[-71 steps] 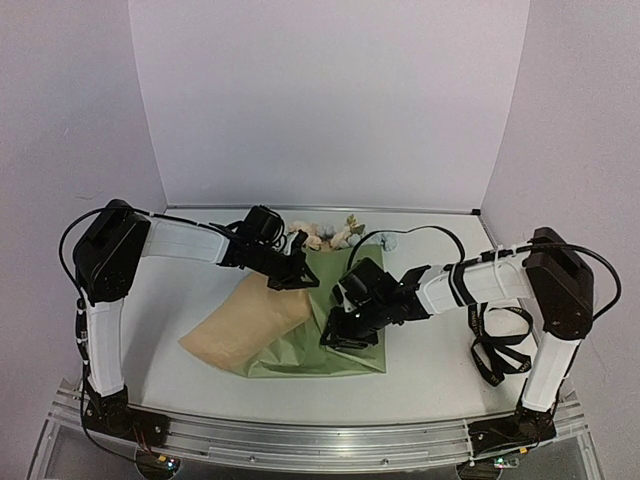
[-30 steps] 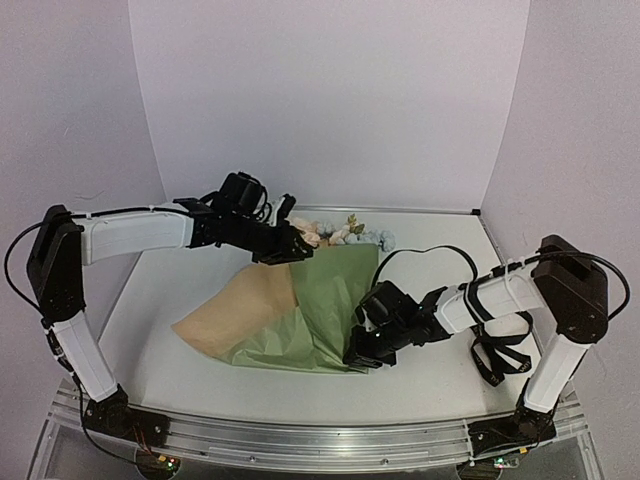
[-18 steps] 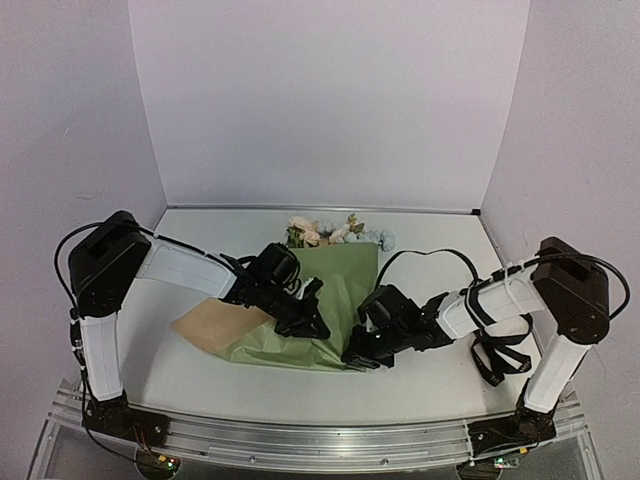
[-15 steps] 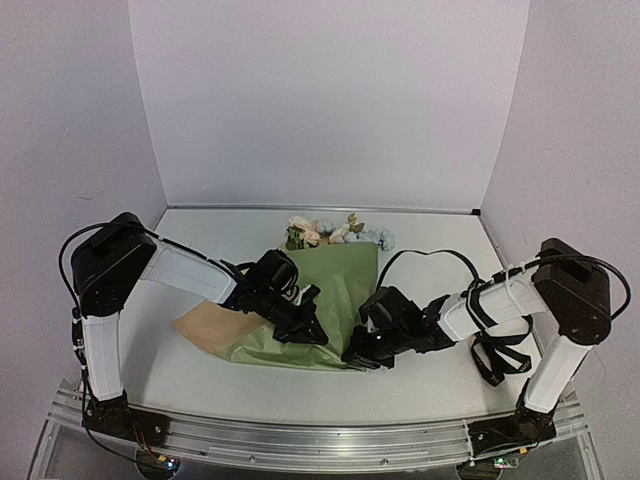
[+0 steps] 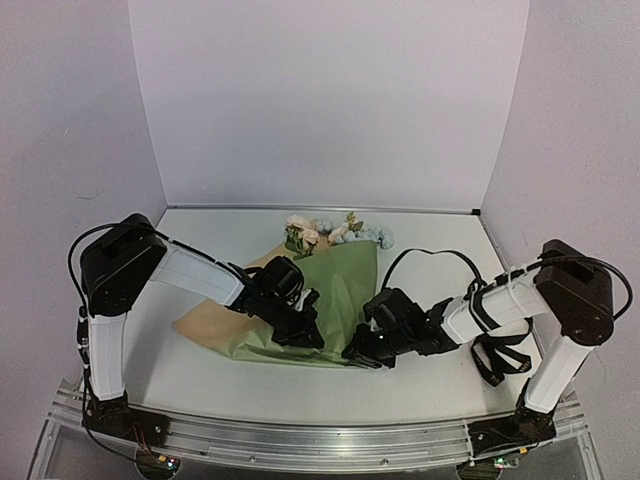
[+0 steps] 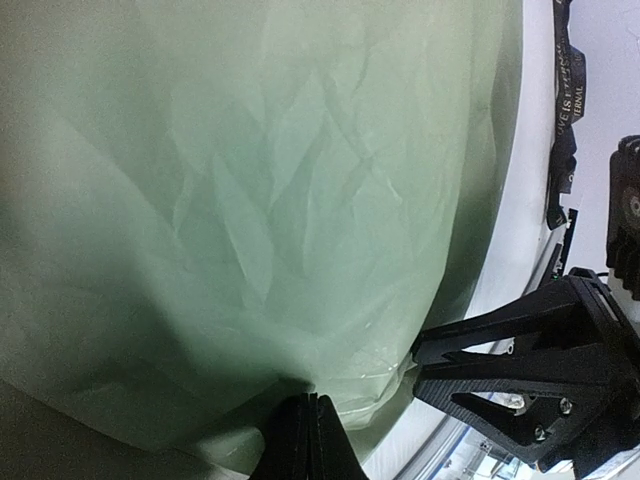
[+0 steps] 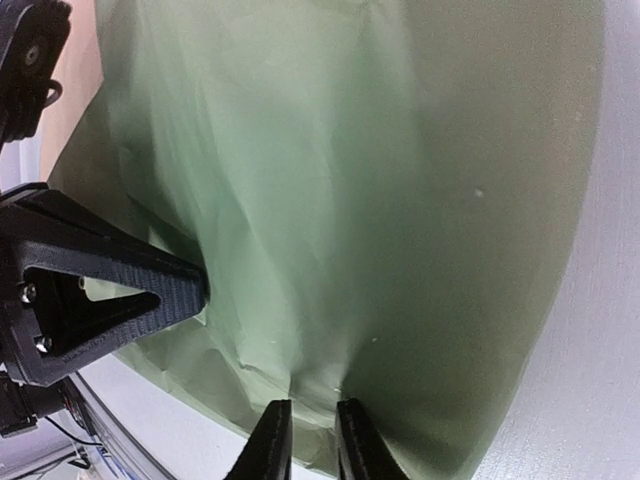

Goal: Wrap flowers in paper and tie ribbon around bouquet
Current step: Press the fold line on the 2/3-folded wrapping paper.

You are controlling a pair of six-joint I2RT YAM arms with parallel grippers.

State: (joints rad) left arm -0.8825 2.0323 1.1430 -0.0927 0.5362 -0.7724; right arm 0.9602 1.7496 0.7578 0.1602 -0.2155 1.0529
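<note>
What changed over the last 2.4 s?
Left gripper swung from the far end by the pale blue and cream artificial flowers toward the near edge of the olive-green paper sheet and shut on it. Right gripper slid nearer too, to the same edge. Flowers and black lettered ribbon stayed put.

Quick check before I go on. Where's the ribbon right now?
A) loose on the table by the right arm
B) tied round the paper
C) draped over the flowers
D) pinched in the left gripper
A: the ribbon lies in loose loops on the table beside the right arm, well apart from the paper.
</note>
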